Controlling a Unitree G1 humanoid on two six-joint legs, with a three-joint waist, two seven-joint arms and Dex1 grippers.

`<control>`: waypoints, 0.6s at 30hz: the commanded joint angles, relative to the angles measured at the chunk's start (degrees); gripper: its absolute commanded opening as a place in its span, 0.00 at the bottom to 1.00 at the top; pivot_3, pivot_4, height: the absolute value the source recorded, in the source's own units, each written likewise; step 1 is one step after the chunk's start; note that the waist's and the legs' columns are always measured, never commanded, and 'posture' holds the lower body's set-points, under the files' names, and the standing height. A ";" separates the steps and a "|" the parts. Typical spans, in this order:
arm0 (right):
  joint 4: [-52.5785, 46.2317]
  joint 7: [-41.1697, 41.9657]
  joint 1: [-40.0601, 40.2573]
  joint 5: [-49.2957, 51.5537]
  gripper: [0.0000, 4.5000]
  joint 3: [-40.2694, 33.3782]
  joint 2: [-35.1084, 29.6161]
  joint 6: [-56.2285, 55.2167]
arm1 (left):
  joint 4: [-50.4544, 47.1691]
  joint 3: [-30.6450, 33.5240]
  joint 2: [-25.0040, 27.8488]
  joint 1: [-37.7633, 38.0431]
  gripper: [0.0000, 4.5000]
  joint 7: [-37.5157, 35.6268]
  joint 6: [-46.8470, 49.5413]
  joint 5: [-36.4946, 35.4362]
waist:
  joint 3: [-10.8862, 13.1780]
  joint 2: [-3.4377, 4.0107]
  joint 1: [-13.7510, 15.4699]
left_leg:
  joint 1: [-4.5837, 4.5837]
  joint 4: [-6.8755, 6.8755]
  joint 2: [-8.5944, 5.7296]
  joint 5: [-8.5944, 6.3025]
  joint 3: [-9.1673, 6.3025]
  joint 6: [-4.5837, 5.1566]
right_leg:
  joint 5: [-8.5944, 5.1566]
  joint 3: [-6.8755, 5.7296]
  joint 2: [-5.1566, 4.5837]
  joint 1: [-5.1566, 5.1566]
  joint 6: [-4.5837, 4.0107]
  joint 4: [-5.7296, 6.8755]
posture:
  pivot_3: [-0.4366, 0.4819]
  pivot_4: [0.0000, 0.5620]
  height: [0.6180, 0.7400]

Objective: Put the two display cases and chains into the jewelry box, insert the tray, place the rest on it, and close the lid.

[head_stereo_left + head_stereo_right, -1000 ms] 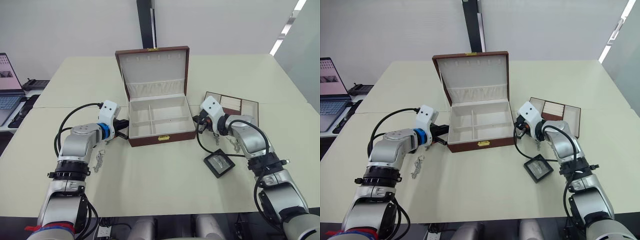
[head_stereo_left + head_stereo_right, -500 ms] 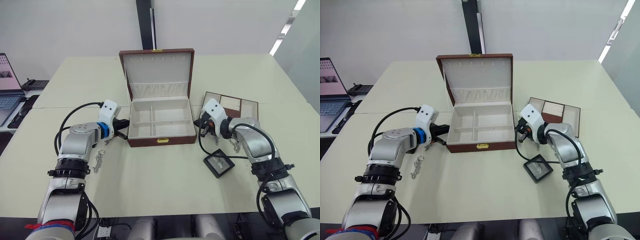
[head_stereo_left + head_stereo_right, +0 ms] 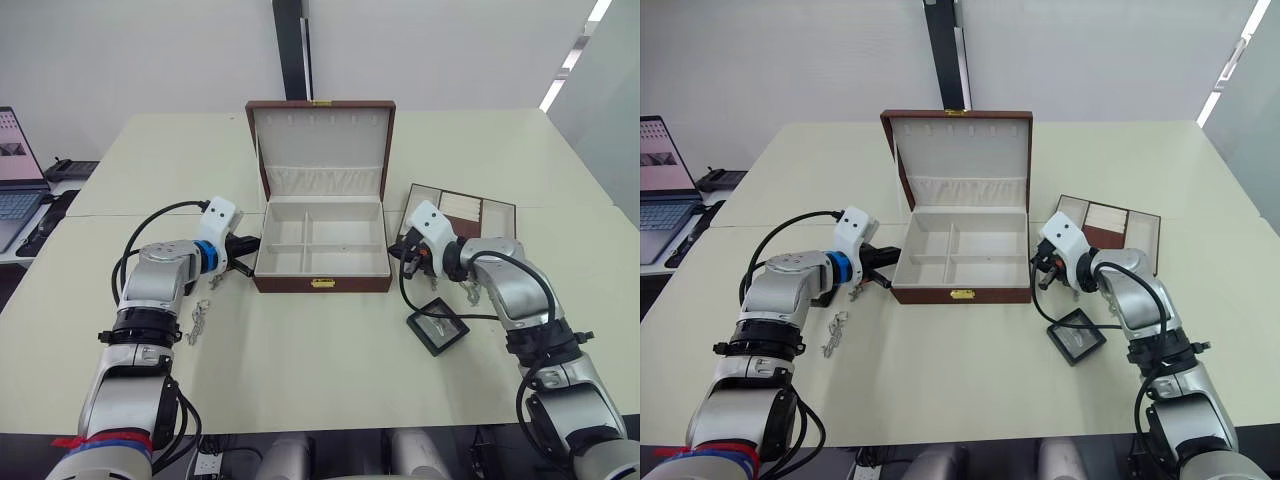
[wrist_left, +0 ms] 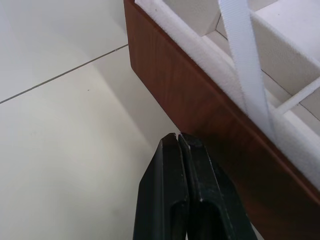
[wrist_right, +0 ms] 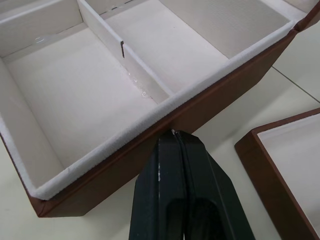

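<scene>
The brown jewelry box [image 3: 322, 283] stands open mid-table, its lid upright and its cream compartments holding nothing. My left gripper [image 3: 248, 266] is shut, tips at the box's left wall [image 4: 200, 107]. On the other side my right gripper [image 3: 404, 257] is also shut, its tips against the box's right wall [image 5: 150, 145]. A black display case [image 3: 437, 330] lies on the table in front of my right arm. One silver chain [image 3: 200, 318] lies below my left forearm. Another chain [image 3: 468, 292] lies by my right forearm. The tray [image 3: 497, 212] rests to the right of the box.
A laptop [image 3: 14, 165] and black devices sit on a separate desk at the far left. The pale table [image 3: 320, 350] spreads wide in front of the box. A dark pillar [image 3: 290, 50] rises behind it.
The box has slid right and turned to face the front squarely. Both shut grippers stayed at its side walls and moved with it.
</scene>
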 commanded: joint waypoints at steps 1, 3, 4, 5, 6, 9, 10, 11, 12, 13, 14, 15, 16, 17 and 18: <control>-4.40 5.59 0.27 6.04 0.00 4.95 3.61 -1.68 | -1.93 -2.24 -2.95 -0.77 0.00 -0.25 -1.76 -0.97 | 0.00 0.00 -0.01 | 0.00 0.00 0.00 0.00 0.00 0.00 | 0.00 0.00 0.00 0.00 0.00 0.00 | 0.48 0.27 1.00; -4.23 5.14 0.37 5.89 0.00 4.40 3.47 -1.82 | -1.91 -1.69 -2.73 -0.56 0.00 0.22 -1.82 -0.87 | 0.00 0.00 -0.01 | 0.00 0.00 0.00 0.00 -0.01 0.00 | 0.00 0.00 0.00 0.00 0.00 0.01 | 0.48 0.27 1.00; -4.22 5.05 0.44 5.93 0.00 4.21 3.45 -1.80 | -1.89 -1.55 -2.63 -0.51 0.00 0.33 -1.90 -0.84 | 0.00 0.00 -0.02 | 0.00 0.00 0.00 0.00 0.00 0.00 | 0.00 0.00 0.00 0.00 0.00 0.01 | 0.48 0.27 1.00; -4.35 4.50 0.62 5.93 0.00 3.72 3.56 -1.68 | -1.97 -1.31 -2.54 -0.41 0.00 0.58 -1.89 -0.87 | 0.00 0.00 -0.02 | 0.00 0.00 0.00 0.00 0.00 0.00 | 0.00 0.00 0.00 0.00 0.00 0.01 | 0.48 0.27 1.00; -4.64 4.09 0.90 6.04 0.00 3.22 3.59 -1.47 | -2.09 -1.02 -2.42 -0.30 0.00 0.87 -1.90 -0.88 | 0.00 0.00 -0.02 | 0.00 0.00 0.01 0.00 0.00 0.00 | 0.00 0.00 0.00 0.00 0.00 0.01 | 0.48 0.27 1.00; -5.75 2.21 1.91 5.96 0.00 1.54 3.72 -0.77 | -2.33 -0.36 -2.06 0.10 0.00 1.44 -2.02 -0.87 | 0.00 0.00 -0.01 | 0.00 0.00 0.01 0.00 -0.01 0.00 | 0.00 0.00 0.00 0.00 0.00 0.01 | 0.48 0.27 1.00; -6.06 1.99 2.13 6.01 0.00 1.21 3.74 -0.56 | -2.38 -0.27 -1.99 0.20 0.00 1.56 -2.07 -0.86 | 0.00 0.00 0.00 | 0.00 0.00 0.01 0.00 0.00 0.00 | 0.00 0.01 0.00 -0.01 0.00 0.01 | 0.48 0.27 1.00; -6.59 1.33 2.47 6.08 0.00 0.62 3.82 -0.13 | -2.40 -0.17 -1.85 0.34 0.00 1.67 -2.16 -0.85 | 0.00 0.00 -0.01 | 0.00 0.00 0.01 0.00 -0.01 0.00 | 0.00 0.00 0.00 -0.01 0.00 0.01 | 0.48 0.27 1.00; -7.19 0.76 2.85 6.19 0.00 0.11 3.81 0.33 | -2.41 -0.01 -1.71 0.47 0.00 1.83 -2.24 -0.83 | 0.00 0.00 -0.01 | 0.00 0.00 0.00 0.00 0.00 0.00 | 0.00 0.01 0.00 -0.01 0.00 0.01 | 0.48 0.27 1.00; -7.71 0.29 3.21 6.28 0.00 -0.26 3.74 0.72 | -2.39 0.20 -1.58 0.57 0.00 2.05 -2.33 -0.82 | 0.00 0.00 -0.01 | 0.00 0.00 0.00 0.00 0.00 0.00 | 0.00 0.01 0.00 -0.01 0.00 0.01 | 0.48 0.27 1.00; -8.17 -0.14 3.54 6.35 0.00 -0.49 3.66 1.04 | -2.37 0.41 -1.48 0.62 0.00 2.18 -2.36 -0.86 | 0.00 0.00 -0.01 | 0.00 0.00 0.01 0.00 -0.01 0.00 | 0.00 0.01 0.01 -0.02 0.00 0.01 | 0.48 0.27 1.00; -8.54 -0.41 3.83 6.42 0.00 -0.62 3.58 1.24 | -2.35 0.60 -1.43 0.65 0.00 2.27 -2.34 -0.90 | 0.00 0.00 0.00 | 0.00 -0.01 0.01 0.00 -0.01 0.00 | 0.00 0.01 0.01 -0.02 0.00 0.01 | 0.48 0.27 1.00; -8.87 -0.65 4.18 6.49 0.00 -0.82 3.48 1.36 | -2.36 0.73 -1.39 0.68 0.00 2.32 -2.33 -0.93 | 0.00 0.00 0.01 | -0.01 -0.01 0.01 0.00 -0.01 0.00 | 0.00 0.01 0.01 -0.02 0.00 0.01 | 0.48 0.27 1.00; -9.06 -1.08 4.50 6.39 0.00 -1.09 3.37 1.31 | -2.42 0.80 -1.34 0.73 0.00 2.33 -2.29 -0.95 | 0.00 0.00 0.00 | -0.01 -0.01 0.01 0.00 -0.01 0.00 | 0.00 0.01 0.01 -0.02 0.00 0.01 | 0.48 0.27 1.00; -9.04 -1.66 4.69 6.23 0.00 -1.45 3.32 1.02 | -2.56 0.85 -1.26 0.85 0.00 2.31 -2.26 -0.99 | 0.00 0.00 0.00 | -0.01 -0.01 0.01 0.00 -0.01 0.00 | 0.00 0.02 0.01 -0.02 0.00 0.01 | 0.48 0.27 1.00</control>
